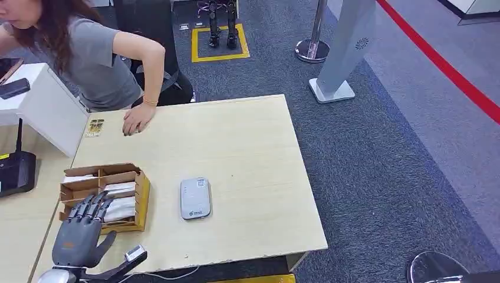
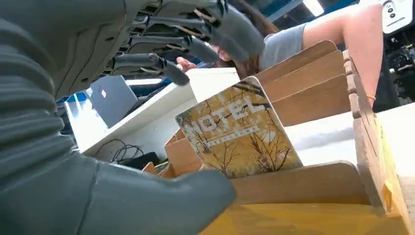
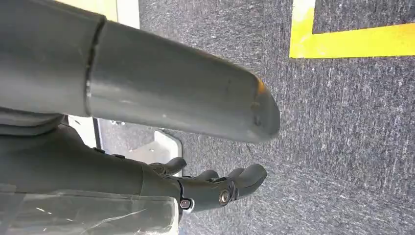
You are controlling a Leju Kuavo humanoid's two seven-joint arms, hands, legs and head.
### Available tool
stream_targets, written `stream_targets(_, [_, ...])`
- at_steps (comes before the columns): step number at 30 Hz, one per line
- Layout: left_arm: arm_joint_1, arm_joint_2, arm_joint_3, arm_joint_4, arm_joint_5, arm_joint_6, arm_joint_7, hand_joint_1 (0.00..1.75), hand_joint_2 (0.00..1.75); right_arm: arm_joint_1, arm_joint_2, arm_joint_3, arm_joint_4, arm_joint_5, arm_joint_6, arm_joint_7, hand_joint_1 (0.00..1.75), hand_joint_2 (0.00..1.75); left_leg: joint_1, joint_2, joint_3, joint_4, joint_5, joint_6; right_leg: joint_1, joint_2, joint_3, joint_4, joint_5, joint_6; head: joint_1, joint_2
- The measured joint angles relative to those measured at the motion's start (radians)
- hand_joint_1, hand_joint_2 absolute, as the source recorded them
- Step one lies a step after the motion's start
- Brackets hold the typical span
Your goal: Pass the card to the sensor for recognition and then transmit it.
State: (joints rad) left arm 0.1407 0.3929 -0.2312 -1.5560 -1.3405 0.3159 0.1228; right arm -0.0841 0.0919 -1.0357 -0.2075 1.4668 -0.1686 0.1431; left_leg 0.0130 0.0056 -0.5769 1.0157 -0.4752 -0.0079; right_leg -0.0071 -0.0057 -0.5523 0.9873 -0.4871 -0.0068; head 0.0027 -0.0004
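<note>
A yellow card printed MOTEL point(image 2: 240, 132) stands tilted in a slot of the wooden card box point(image 1: 139, 200) at the table's front left. My left hand point(image 1: 79, 233) hovers over the box's near end. Its fingers point(image 2: 195, 44) are spread above the card and its thumb point(image 2: 161, 200) lies below it, and neither touches the card. The grey-white sensor point(image 1: 196, 198) lies flat on the table just right of the box. My right hand point(image 3: 147, 98) hangs over the carpet, fingers point(image 3: 220, 188) loosely bent, holding nothing.
A person leans in at the far left with a hand point(image 1: 138, 118) on the table beside another small card point(image 1: 94, 127). A black router point(image 1: 15, 171) and a white counter point(image 1: 41, 106) stand to the left. A stanchion base point(image 1: 312, 50) and a grey pillar point(image 1: 348, 53) stand beyond the table.
</note>
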Motion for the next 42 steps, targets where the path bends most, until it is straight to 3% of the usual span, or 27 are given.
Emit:
stream_targets(9, [0.0, 0.0, 0.0, 0.002, -0.001, 0.0, 0.0, 0.42, 1.75, 0.0, 0.0, 0.003, 0.0, 0.001, -0.001, 0.0, 0.0, 0.0, 0.0, 0.0, 0.0, 0.0, 0.0, 0.0, 0.0, 0.0, 0.0, 0.0, 0.0, 0.0, 0.0, 0.0])
stream_targets(12, [0.0, 0.0, 0.0, 0.003, 0.004, -0.003, 0.0, 0.49, 1.75, 0.0, 0.0, 0.003, 0.0, 0.003, -0.003, 0.003, 0.0, 0.0, 0.0, 0.0, 0.0, 0.0, 0.0, 0.0, 0.0, 0.0, 0.0, 0.0, 0.0, 0.0, 0.0, 0.0])
stream_targets(13, [0.0, 0.0, 0.0, 0.003, 0.016, -0.009, -0.001, 0.59, 1.75, 0.0, 0.0, 0.004, 0.0, 0.003, -0.003, 0.003, 0.0, 0.0, 0.0, 0.0, 0.0, 0.0, 0.0, 0.0, 0.0, 0.0, 0.0, 0.0, 0.0, 0.0, 0.0, 0.0])
stream_targets(24, [-0.003, -0.009, -0.001, 0.009, 0.054, -0.032, -0.021, 0.59, 1.75, 0.0, 0.0, 0.005, 0.0, 0.007, -0.004, 0.005, 0.0, 0.0, 0.0, 0.0, 0.0, 0.0, 0.0, 0.0, 0.0, 0.0, 0.0, 0.0, 0.0, 0.0, 0.0, 0.0])
stream_targets(26, [-0.003, -0.01, -0.002, 0.01, 0.054, -0.032, -0.021, 1.08, 1.75, 0.0, 0.0, 0.005, 0.0, 0.007, -0.004, 0.005, 0.0, 0.0, 0.0, 0.0, 0.0, 0.0, 0.0, 0.0, 0.0, 0.0, 0.0, 0.0, 0.0, 0.0, 0.0, 0.0])
stream_targets(27, [-0.003, -0.01, -0.002, 0.01, 0.054, -0.032, -0.021, 1.17, 1.75, 0.0, 0.0, 0.005, 0.0, 0.007, -0.004, 0.005, 0.0, 0.0, 0.0, 0.0, 0.0, 0.0, 0.0, 0.0, 0.0, 0.0, 0.0, 0.0, 0.0, 0.0, 0.0, 0.0])
stream_targets(32, [-0.004, -0.012, -0.002, 0.01, 0.067, -0.036, -0.026, 1.47, 1.75, 0.0, 0.0, 0.005, 0.0, 0.008, -0.006, 0.005, 0.0, 0.0, 0.0, 0.0, 0.0, 0.0, 0.0, 0.0, 0.0, 0.0, 0.0, 0.0, 0.0, 0.0, 0.0, 0.0])
stream_targets(34, [-0.004, -0.014, -0.003, 0.01, 0.084, -0.044, -0.035, 1.5, 1.75, 0.0, 0.0, 0.005, 0.0, 0.009, -0.009, 0.005, 0.0, 0.0, 0.0, 0.0, 0.0, 0.0, 0.0, 0.0, 0.0, 0.0, 0.0, 0.0, 0.0, 0.0, 0.0, 0.0])
stream_targets(37, [-0.005, -0.015, -0.005, 0.01, 0.101, -0.051, -0.044, 1.75, 1.75, 0.0, 0.0, 0.005, 0.0, 0.01, -0.012, 0.005, 0.0, 0.0, 0.0, 0.0, 0.0, 0.0, 0.0, 0.0, 0.0, 0.0, 0.0, 0.0, 0.0, 0.0, 0.0, 0.0])
stream_targets(42, [-0.011, -0.015, -0.007, 0.01, 0.109, -0.054, -0.052, 1.75, 1.75, 0.0, 0.0, 0.006, 0.0, 0.015, -0.02, 0.006, 0.0, 0.0, 0.0, 0.0, 0.0, 0.0, 0.0, 0.0, 0.0, 0.0, 0.0, 0.0, 0.0, 0.0, 0.0, 0.0])
